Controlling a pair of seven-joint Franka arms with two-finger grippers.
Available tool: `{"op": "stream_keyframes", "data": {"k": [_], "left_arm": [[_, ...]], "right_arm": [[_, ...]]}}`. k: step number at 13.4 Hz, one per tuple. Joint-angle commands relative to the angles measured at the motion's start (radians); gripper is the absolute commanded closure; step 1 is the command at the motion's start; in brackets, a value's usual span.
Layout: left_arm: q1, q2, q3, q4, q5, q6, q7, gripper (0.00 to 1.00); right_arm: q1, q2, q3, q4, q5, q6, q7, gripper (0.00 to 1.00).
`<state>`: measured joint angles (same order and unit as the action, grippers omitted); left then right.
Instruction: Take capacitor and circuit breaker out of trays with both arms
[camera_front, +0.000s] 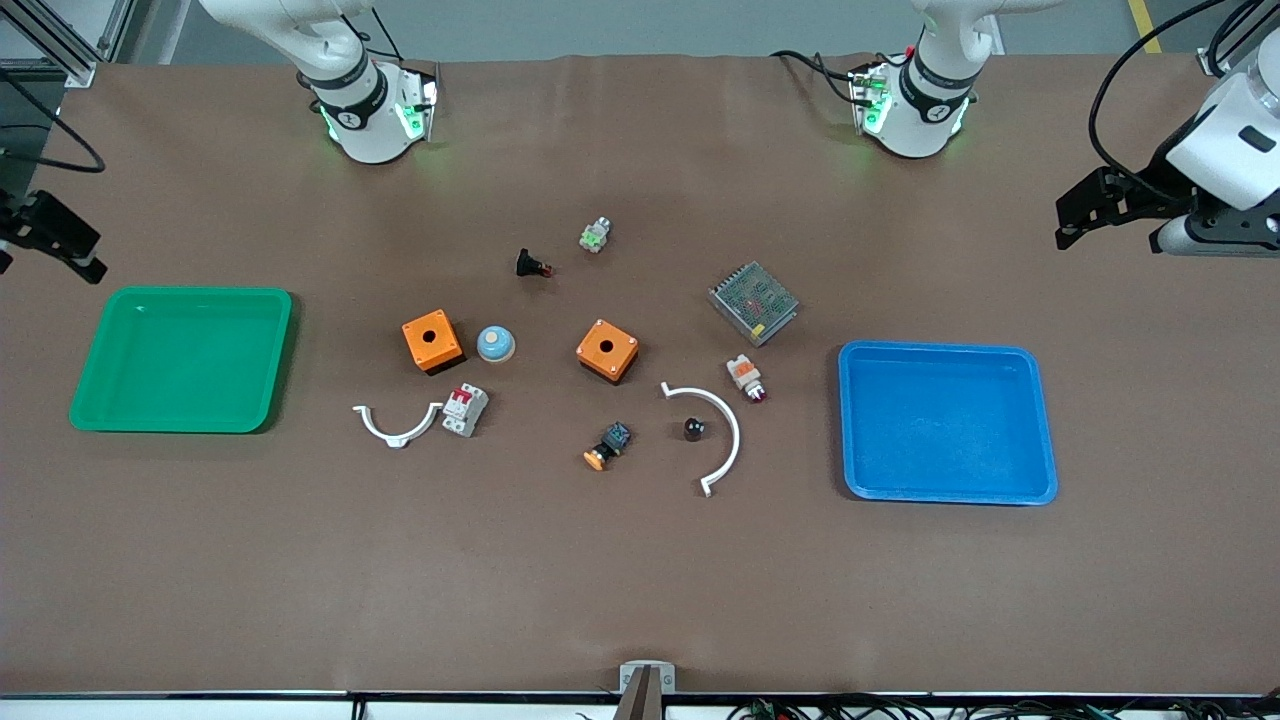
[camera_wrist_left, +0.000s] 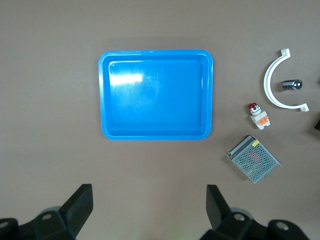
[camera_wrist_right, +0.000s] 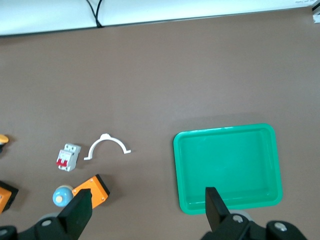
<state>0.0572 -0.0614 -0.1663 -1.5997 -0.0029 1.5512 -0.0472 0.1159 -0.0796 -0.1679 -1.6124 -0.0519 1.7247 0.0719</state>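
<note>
Both trays lying empty. Capacitor (camera_front: 693, 428) resting on table inside white arc (camera_front: 716, 433): tiny, light, likely to roll, best pinched across its body. Breaker (camera_front: 465, 409) beside smaller clip (camera_front: 396, 424): rigid, boxy, flat-sided. Left hand (camera_front: 1085, 215) and right hand (camera_front: 50, 240) hovering spread, holding nothing.
</note>
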Motion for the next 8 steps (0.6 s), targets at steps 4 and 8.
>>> {"op": "stream_keyframes", "data": {"k": [4, 8], "left_arm": [[0.042, 0.009, -0.007, 0.038, 0.004, -0.022, 0.013, 0.00], [0.046, 0.012, -0.005, 0.040, 0.004, -0.023, 0.012, 0.00]], "right_arm": [[-0.021, 0.078, 0.013, 0.106, 0.027, -0.043, -0.072, 0.00], [-0.027, 0.067, 0.013, 0.097, 0.027, -0.056, -0.083, 0.00]]}}
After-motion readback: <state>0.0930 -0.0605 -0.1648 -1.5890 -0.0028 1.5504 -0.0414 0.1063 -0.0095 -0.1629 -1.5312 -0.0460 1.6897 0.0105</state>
